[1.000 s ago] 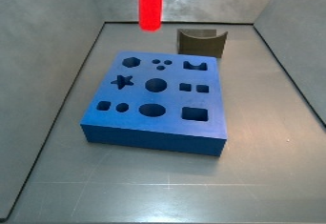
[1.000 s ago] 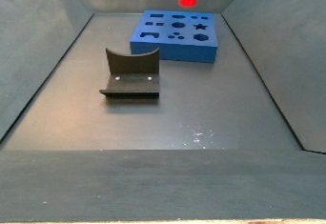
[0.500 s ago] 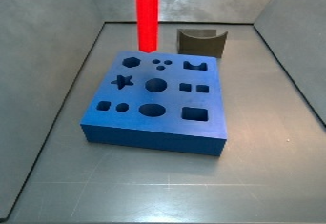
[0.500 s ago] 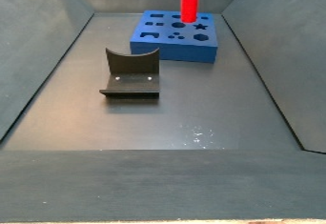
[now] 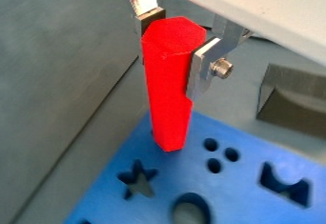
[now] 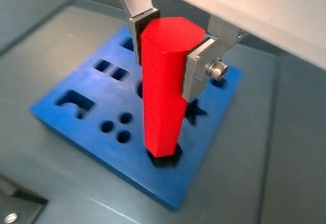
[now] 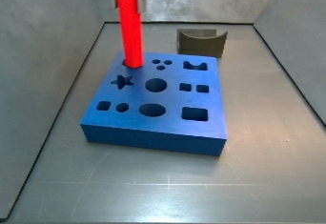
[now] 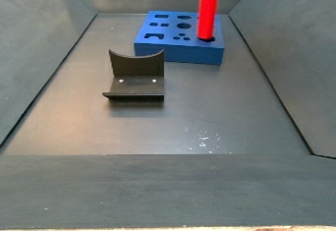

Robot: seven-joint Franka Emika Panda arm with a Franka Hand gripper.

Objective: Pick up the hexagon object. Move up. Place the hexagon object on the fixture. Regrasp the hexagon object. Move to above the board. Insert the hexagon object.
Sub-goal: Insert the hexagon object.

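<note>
Clamping hexagon object (image 6: pixel 163 85) upright | gripper (image 6: pixel 169 39) fingers (image 6: pixel 132 1) above board (image 6: pixel 90 104) | no writing visible

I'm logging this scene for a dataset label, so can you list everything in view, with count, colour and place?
hexagon object: one, bright red, upright, held at its top end, its lower end at a hole near one corner of the board.
board: one, blue slab with shaped cut-outs, on the bin floor beneath the peg.
fixture: one, dark L-shaped bracket on a base plate, on the floor apart from the board.
bin floor: one, dark grey, walled on the sides.
pincer: one, silver fingers clamped on the peg's upper end, above the board.
</note>
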